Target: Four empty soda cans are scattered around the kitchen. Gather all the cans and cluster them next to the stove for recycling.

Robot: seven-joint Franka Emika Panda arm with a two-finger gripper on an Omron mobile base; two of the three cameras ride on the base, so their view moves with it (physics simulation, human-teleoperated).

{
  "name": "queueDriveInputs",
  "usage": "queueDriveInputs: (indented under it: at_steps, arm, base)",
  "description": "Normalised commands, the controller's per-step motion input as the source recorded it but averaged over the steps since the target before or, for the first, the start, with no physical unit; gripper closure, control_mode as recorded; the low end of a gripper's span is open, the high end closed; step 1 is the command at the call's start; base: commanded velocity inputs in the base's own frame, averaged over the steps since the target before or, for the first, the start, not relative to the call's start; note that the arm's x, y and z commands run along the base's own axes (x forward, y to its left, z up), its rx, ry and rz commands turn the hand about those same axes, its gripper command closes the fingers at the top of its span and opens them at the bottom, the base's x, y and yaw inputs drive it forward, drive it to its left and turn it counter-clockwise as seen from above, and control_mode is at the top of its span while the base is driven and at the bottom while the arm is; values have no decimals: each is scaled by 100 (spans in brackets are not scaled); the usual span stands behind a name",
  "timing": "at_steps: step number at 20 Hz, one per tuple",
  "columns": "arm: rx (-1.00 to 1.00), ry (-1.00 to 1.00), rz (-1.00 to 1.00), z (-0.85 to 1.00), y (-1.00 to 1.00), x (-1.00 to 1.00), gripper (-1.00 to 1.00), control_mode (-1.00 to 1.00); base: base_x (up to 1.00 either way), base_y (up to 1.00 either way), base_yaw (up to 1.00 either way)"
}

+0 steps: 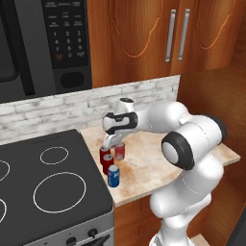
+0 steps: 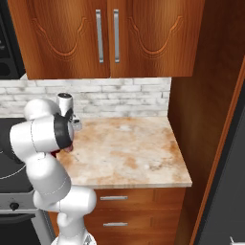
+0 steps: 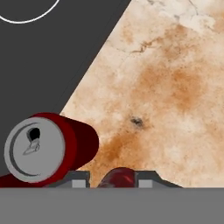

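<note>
Left base view: four soda cans cluster on the counter just beside the stove; the gripper pinches the rightmost red can.
Right base view: arm hides the cluster.
Hand view: fingers clamp a red can; a darker red can stands close by.
Risk: a careless retreat could topple neighbours.

Your arm was glossy white, built of rounded, bulbous segments. A black ring circled each joint beside the counter, with a grey disc capping the big joint. The wrist carried a black band with white trim and a small white cap. The gripper was grey, with small dark fingertips.
</note>
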Motion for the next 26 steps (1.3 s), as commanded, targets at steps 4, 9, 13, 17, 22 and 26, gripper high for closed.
queueDriveInputs:
  at_steps: [4,9,13,17,22,26]
  arm:
    - [2,-5,0,-25,6,29,100,-100]
    - [5,-1,0,-31,5,5,100,-100]
    - [5,-4,0,-23,14,0,100,-100]
    - [2,-4,0,-9,15,0,-100,-100]
    - [-2,-2,0,14,-3,-2,-100,-100]
    - [0,-2,0,25,-21,-16,-100,-100]
  base:
    - [0,0,0]
    - [0,0,0]
    - [0,0,0]
    - [0,0,0]
    - [0,0,0]
    - [0,0,0]
